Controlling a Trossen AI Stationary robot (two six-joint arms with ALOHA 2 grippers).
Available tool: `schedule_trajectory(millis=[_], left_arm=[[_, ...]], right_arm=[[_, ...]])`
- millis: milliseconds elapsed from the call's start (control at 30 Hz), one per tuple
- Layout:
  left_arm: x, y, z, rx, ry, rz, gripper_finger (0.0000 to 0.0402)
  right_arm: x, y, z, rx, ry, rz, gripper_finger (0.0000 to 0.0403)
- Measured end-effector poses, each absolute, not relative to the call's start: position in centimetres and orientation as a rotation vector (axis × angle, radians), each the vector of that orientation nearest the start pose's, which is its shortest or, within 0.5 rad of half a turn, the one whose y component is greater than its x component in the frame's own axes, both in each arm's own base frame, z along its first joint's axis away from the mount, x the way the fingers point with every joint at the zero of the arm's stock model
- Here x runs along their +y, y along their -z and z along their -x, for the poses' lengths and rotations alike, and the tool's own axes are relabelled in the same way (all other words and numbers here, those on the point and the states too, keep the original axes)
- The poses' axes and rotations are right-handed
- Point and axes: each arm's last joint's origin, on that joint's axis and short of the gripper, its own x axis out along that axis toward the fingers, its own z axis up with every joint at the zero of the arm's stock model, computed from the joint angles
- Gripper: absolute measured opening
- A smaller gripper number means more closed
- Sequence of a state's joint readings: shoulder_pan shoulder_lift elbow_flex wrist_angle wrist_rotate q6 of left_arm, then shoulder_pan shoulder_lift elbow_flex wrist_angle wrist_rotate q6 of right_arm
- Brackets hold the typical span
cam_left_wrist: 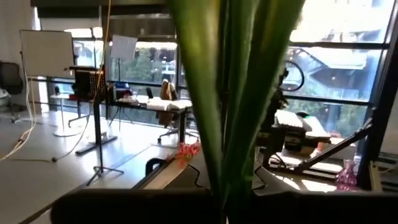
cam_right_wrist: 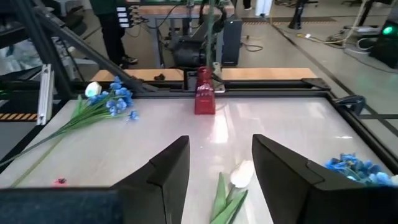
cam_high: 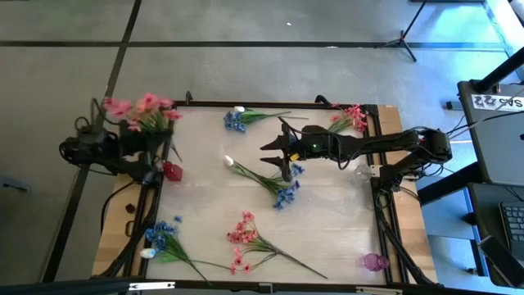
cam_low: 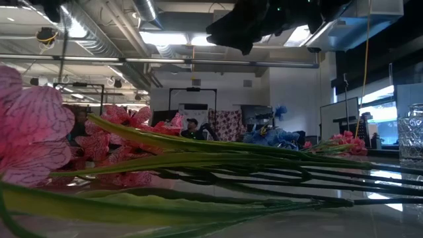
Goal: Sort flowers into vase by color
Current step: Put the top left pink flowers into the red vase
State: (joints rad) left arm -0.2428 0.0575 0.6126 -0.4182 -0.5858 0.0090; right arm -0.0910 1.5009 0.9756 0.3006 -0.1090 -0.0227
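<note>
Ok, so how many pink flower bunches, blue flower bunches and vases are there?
Pink bunches: 3
Blue bunches: 3
Vases: 3
Total: 9

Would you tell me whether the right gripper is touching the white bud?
Apart: the right wrist view shows the right gripper open above the white bud, table visible between.

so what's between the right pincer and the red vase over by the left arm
In the high view, only a white bud lies between the right pincer and the red vase; the rest is bare table.
</note>
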Motion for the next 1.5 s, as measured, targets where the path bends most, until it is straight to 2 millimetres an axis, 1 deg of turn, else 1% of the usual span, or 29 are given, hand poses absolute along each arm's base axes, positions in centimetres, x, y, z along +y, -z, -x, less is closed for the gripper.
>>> schedule_trajectory(millis=[67, 133, 233, 333, 467, 700, 967, 1133, 1200, 1367, 1433, 1500], left_arm=[[1.2, -31.5, -1.8, -0.073, -0.346, 0.051, 0.0004], [1.4, -31.5, -0.9, -0.002, -0.345, 0.071, 0.0004], [1.6, -31.5, 0.0, 0.057, -0.334, 0.104, 0.0004], [1.6, -31.4, 0.0, 0.065, -0.326, 0.116, 0.0004], [1.5, -30.7, -0.5, 0.092, -0.331, 0.114, 0.0004], [1.6, -30.9, -0.4, 0.073, -0.392, 0.129, 0.0004], [2.1, -30.9, -0.2, 0.029, -0.553, 0.222, 0.0004], [2.0, -31.1, -1.0, 0.011, -0.644, 0.281, 0.0004], [1.9, -31.2, -1.8, 0.026, -0.688, 0.283, 0.0004], [1.2, -31.6, -4.6, 0.082, -0.718, 0.266, 0.0004], [1.1, -31.7, -5.3, 0.107, -0.731, 0.266, 0.0004], [1.1, -31.8, -5.4, 0.135, -0.743, 0.273, 0.0004]], right_arm=[[-2.8, -27.5, -33.7, 0.218, 0.001, 0.003, 0.0175], [-2.9, -27.6, -33.7, 0.211, 0.013, 0.004, 0.0175], [-2.9, -27.7, -33.7, 0.196, 0.024, 0.006, 0.0175], [-3.0, -27.9, -33.7, 0.177, 0.034, 0.007, 0.0175], [-3.0, -27.9, -33.7, 0.175, 0.057, 0.009, 0.0175], [-3.0, -27.9, -33.7, 0.176, 0.057, 0.009, 0.0175], [-3.0, -27.9, -33.7, 0.176, 0.057, 0.013, 0.0175], [-3.0, -27.9, -33.7, 0.176, 0.056, 0.017, 0.0175], [-3.0, -27.9, -33.7, 0.176, 0.056, 0.02, 0.0175], [-3.0, -27.9, -33.7, 0.18, 0.056, 0.019, 0.0175], [-3.0, -27.8, -33.7, 0.19, 0.056, 0.019, 0.0175], [-3.0, -27.6, -33.7, 0.206, 0.055, 0.018, 0.0175]])
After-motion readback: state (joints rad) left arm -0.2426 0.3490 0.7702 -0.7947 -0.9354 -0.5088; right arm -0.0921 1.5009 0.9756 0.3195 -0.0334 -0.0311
